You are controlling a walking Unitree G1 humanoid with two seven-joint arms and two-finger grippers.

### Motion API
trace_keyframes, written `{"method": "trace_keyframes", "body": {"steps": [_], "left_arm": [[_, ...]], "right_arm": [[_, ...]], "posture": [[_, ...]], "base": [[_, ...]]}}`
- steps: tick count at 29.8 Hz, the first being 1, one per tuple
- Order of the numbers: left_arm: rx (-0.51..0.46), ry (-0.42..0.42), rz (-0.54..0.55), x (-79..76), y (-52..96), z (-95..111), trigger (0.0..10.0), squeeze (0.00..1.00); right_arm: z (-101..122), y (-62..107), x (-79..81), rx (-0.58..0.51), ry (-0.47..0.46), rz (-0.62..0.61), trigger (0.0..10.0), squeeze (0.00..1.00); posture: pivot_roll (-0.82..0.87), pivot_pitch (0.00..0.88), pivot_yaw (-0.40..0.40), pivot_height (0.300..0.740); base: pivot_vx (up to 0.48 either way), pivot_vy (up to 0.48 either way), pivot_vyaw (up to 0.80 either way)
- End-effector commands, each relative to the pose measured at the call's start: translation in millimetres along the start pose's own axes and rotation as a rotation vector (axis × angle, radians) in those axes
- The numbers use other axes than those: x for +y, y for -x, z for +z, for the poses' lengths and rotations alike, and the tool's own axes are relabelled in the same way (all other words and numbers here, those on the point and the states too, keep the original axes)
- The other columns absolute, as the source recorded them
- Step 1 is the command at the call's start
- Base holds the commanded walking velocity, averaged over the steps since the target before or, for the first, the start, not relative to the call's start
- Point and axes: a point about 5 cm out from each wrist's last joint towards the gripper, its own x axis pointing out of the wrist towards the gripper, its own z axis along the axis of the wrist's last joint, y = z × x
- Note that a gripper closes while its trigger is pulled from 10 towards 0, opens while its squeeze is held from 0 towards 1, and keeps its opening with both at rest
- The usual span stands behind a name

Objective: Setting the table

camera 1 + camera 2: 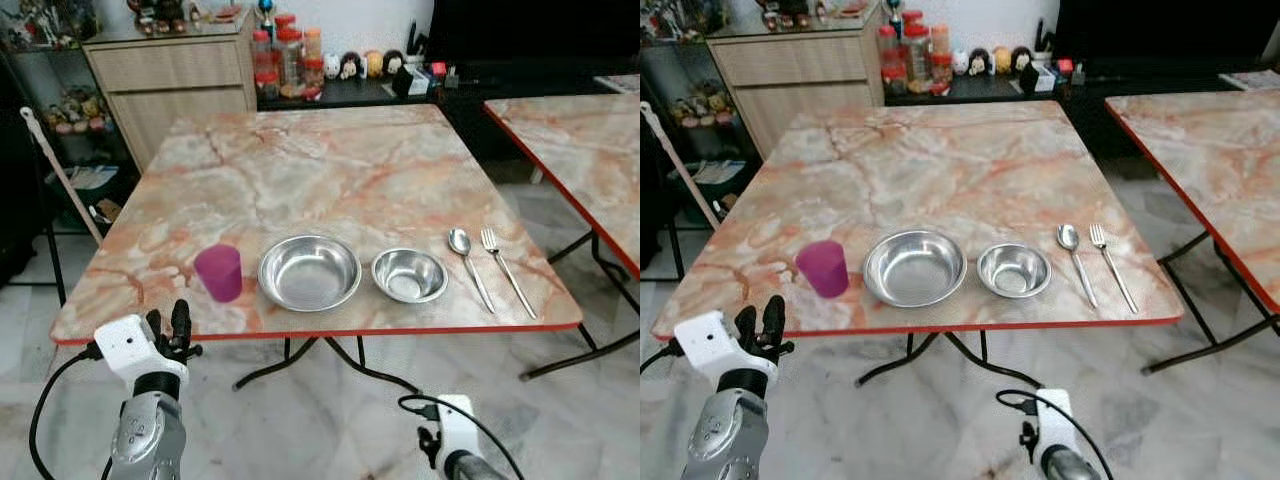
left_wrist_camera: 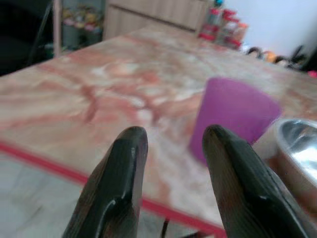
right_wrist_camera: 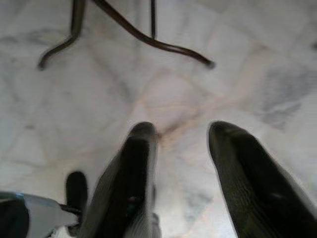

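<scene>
Along the near edge of the marbled table point(image 1: 330, 170) stand a purple cup point(image 1: 219, 272), a large steel bowl point(image 1: 309, 271), a smaller steel bowl point(image 1: 409, 275), a spoon point(image 1: 468, 262) and a fork point(image 1: 506, 268), in a row from left to right. My left gripper point(image 1: 168, 331) is raised just above the table's front left edge, short of the purple cup point(image 2: 233, 116), open with nothing between its fingers point(image 2: 124, 168). My right gripper point(image 3: 181, 148) hangs low in front of the table, pointing at the floor, open and empty.
A second marbled table point(image 1: 585, 140) stands to the right with a gap between. A wooden cabinet point(image 1: 170, 75) and a low shelf with jars point(image 1: 285, 60) lie beyond. A broom handle point(image 1: 60, 175) leans at the left. Black table legs point(image 3: 133, 34) cross the pale tiled floor.
</scene>
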Motion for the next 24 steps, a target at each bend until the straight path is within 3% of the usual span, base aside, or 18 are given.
{"method": "trace_keyframes", "body": {"steps": [1, 8, 12, 14, 17, 22, 24], "left_arm": [[-0.004, -0.014, -0.007, -3.1, -1.3, 2, 10.0, 0.00], [0.008, 0.001, -0.004, -5.6, -6.1, 2, 10.0, 0.00], [0.056, 0.083, -0.028, -12.1, -12.3, -2, 10.0, 0.00], [0.098, 0.167, -0.070, -25.8, -20.5, -6, 10.0, 0.00], [0.117, 0.207, -0.106, -43.5, -32.5, -6, 10.0, 0.00], [0.116, 0.232, -0.132, -60.0, -44.3, -3, 10.0, 0.00], [0.107, 0.205, -0.154, -66.8, -48.7, -2, 10.0, 0.00]], "right_arm": [[1, -0.5, 2.0, -0.003, -0.006, 0.003, 10.0, 0.00], [3, -0.8, 2.0, -0.006, -0.013, 0.002, 10.0, 0.00], [2, -0.6, 1.1, -0.002, -0.017, -0.004, 10.0, 0.00], [2, -0.6, 1.4, 0.000, -0.016, -0.004, 10.0, 0.00], [2, -0.9, 2.6, -0.001, -0.014, -0.001, 10.0, 0.00], [6, -1.7, 4.2, -0.011, -0.019, -0.001, 10.0, 0.00], [6, -1.7, 3.2, -0.016, -0.036, -0.008, 10.0, 0.00]], "posture": [[0.15, 0.000, 0.020, 0.740], [0.16, 0.000, 0.013, 0.740], [0.16, 0.000, 0.006, 0.740], [0.16, 0.005, 0.001, 0.740], [0.16, 0.004, 0.002, 0.740], [0.14, 0.000, 0.011, 0.740], [0.13, 0.000, 0.013, 0.740]], "base": [[0.000, -0.405, 0.00], [0.000, -0.171, 0.00], [0.000, 0.000, 0.00], [0.000, 0.000, 0.00], [0.000, 0.000, 0.00], [0.000, 0.000, 0.00], [0.000, 0.000, 0.00]]}}
